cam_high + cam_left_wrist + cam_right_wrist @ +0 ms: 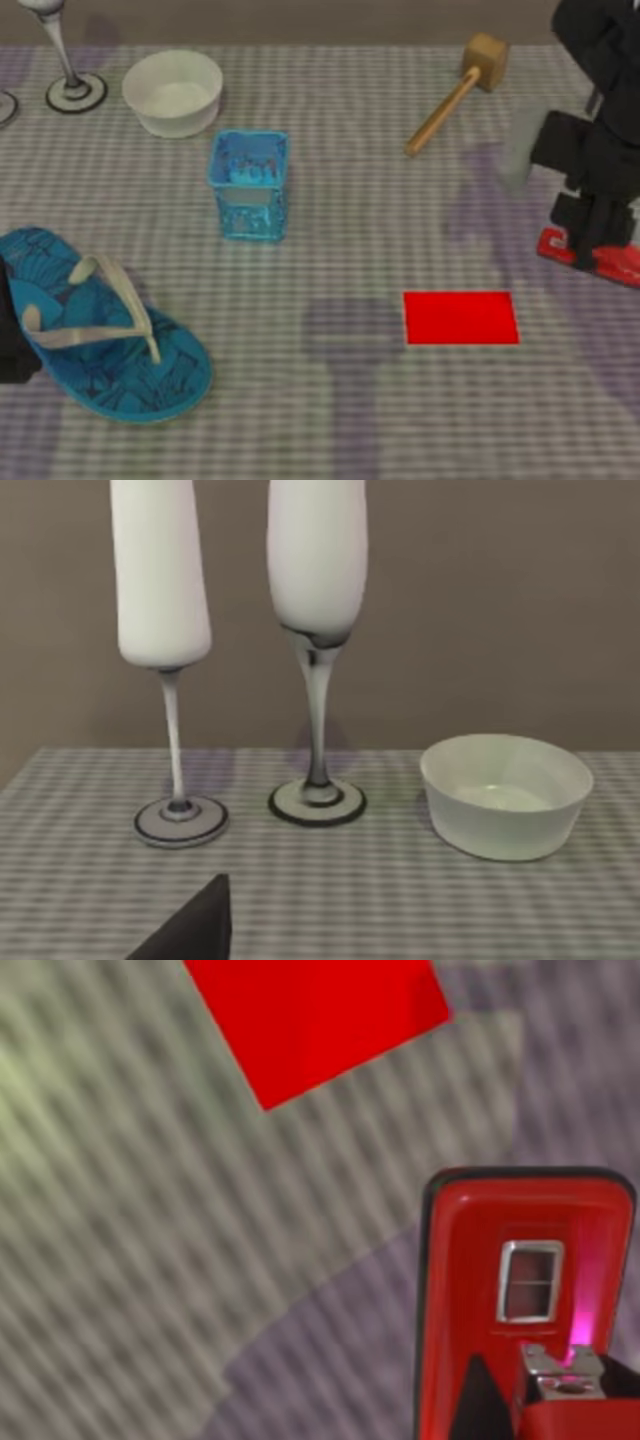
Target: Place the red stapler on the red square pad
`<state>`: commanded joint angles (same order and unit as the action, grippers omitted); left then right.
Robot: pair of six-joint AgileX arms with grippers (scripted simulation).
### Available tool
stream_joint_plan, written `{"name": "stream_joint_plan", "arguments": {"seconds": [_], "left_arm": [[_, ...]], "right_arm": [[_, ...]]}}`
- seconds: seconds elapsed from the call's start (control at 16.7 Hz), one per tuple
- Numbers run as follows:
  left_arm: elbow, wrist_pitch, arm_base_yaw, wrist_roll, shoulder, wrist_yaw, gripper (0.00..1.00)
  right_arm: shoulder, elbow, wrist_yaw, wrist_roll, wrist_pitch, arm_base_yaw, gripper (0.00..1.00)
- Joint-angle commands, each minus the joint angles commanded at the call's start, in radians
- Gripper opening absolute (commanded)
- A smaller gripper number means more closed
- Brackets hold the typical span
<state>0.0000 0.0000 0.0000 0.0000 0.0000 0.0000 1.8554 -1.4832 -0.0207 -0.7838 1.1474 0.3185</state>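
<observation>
1. The red stapler (590,256) lies at the desk's (380,200) far right edge, partly hidden beneath the right gripper (598,238); whether its fingers are spread or pinching the stapler cannot be told.
2. The red square pad (461,318) lies flat on the desk to the left of the stapler, apart from it, with bare checked cloth between them.
3. A wooden mallet (460,90) lies farther back, well apart from both.
4. On the left half are a blue basket (248,185), a white bowl (173,92), two wine glasses (66,60) and a blue flip-flop (100,322).
5. The left arm (12,335) sits parked at the left edge beside the flip-flop.
</observation>
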Motion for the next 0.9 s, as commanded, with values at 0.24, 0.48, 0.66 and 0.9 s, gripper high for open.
{"name": "stream_joint_plan", "arguments": {"seconds": [0.24, 0.48, 0.66, 0.9], "left_arm": [[0.000, 0.000, 0.000, 0.000, 0.000, 0.000, 1.00], [0.000, 0.000, 0.000, 0.000, 0.000, 0.000, 1.00], [0.000, 0.000, 0.000, 0.000, 0.000, 0.000, 1.00], [0.000, 0.000, 0.000, 0.000, 0.000, 0.000, 1.00]], "right_arm": [[0.022, -0.072, -0.031, 0.310, -0.035, 0.019, 0.00], [0.049, -0.136, -0.059, 0.782, -0.059, 0.039, 0.00], [0.073, -0.167, -0.070, 1.195, -0.056, 0.056, 0.00], [0.109, -0.189, -0.070, 1.700, -0.023, 0.079, 0.00]]}}
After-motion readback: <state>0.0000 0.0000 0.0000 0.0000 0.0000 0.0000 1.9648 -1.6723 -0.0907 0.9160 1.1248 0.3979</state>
